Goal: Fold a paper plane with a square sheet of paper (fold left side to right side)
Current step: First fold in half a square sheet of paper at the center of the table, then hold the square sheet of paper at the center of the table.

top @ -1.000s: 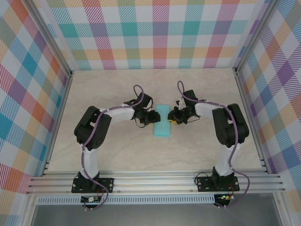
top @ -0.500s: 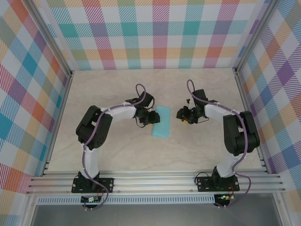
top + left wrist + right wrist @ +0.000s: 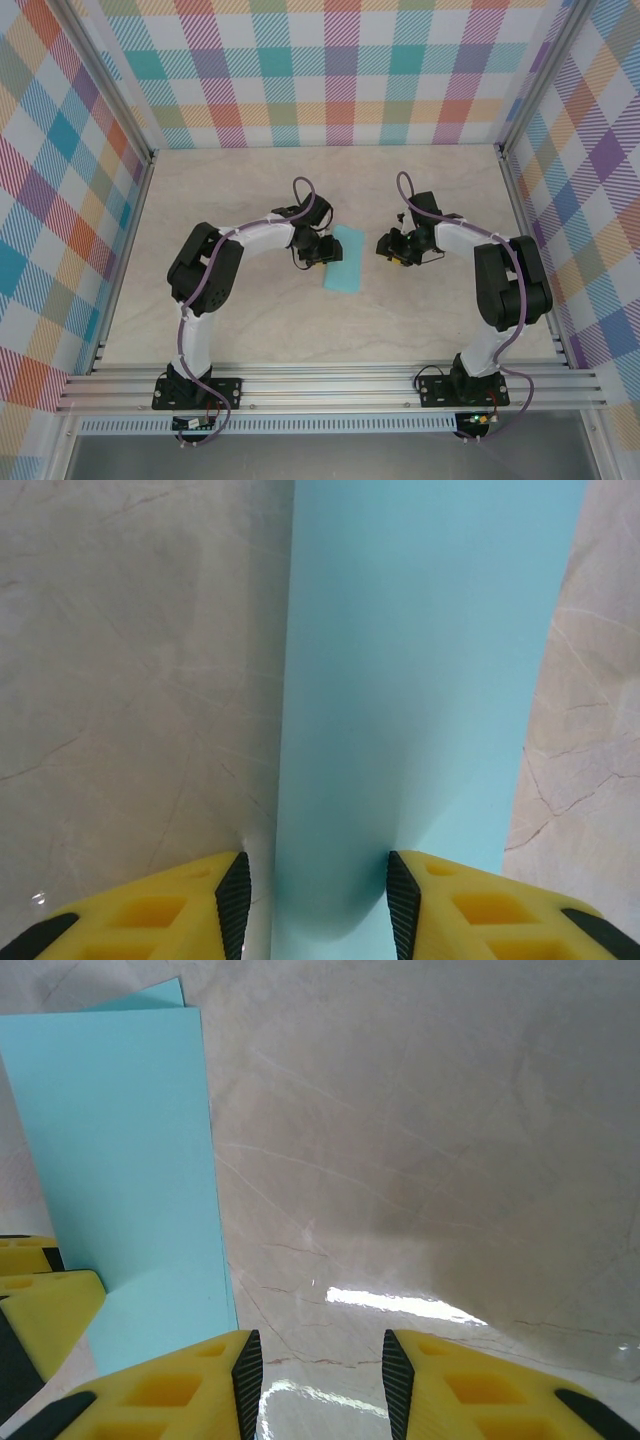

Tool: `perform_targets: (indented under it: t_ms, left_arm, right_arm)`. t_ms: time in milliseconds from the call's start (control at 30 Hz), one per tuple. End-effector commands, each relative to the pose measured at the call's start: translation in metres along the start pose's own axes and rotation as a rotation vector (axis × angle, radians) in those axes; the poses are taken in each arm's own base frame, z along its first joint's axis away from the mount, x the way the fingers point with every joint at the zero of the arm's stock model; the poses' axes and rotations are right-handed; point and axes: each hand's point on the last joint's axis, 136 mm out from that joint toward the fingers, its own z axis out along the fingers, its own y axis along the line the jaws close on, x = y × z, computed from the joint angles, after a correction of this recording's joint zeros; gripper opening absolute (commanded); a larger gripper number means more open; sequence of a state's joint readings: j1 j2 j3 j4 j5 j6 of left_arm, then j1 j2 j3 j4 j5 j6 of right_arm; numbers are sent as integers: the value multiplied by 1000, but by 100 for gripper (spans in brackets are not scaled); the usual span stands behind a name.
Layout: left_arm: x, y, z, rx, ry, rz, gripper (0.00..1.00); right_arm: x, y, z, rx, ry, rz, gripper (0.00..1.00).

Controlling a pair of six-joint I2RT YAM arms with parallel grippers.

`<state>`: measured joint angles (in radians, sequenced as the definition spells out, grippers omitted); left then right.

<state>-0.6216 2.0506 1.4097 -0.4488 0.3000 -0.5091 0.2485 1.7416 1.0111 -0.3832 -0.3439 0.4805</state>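
Observation:
The square sheet of paper (image 3: 345,258) lies on the table as a narrow turquoise rectangle, folded in half, not in the shape of a paper plane. My left gripper (image 3: 322,250) stands open at its left long edge. In the left wrist view the paper (image 3: 430,660) runs between the parted fingertips of the left gripper (image 3: 318,895), and its left edge falls inside the gap. My right gripper (image 3: 386,244) is open a short way right of the sheet. In the right wrist view, bare table lies between the jaws of the right gripper (image 3: 322,1375), and the paper (image 3: 120,1160) is off to the left.
The marble-look table (image 3: 250,320) is bounded by checked walls on three sides and an aluminium rail (image 3: 330,385) at the near edge. In the right wrist view the left gripper's yellow fingers (image 3: 45,1305) rest on the paper's lower left.
My right gripper has drawn back to the right, off the paper, and opened. The sheet has turned slightly, and my left gripper has stayed at its left edge.

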Motion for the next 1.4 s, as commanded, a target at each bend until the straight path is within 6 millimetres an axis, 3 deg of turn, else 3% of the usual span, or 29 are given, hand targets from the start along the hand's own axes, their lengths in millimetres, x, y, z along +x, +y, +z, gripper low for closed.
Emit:
perform_targets:
  t_ms: [0, 600, 1367]
  left_arm:
    - [2, -4, 7, -16, 10, -7, 43]
    - [1, -5, 14, -34, 29, -19, 48]
    - [4, -1, 18, -49, 40, -27, 46]
  right_arm:
    - [3, 1, -3, -12, 4, -16, 38]
    - [5, 2, 2, -34, 25, -10, 38]
    - [8, 16, 5, -125, 44, -10, 34]
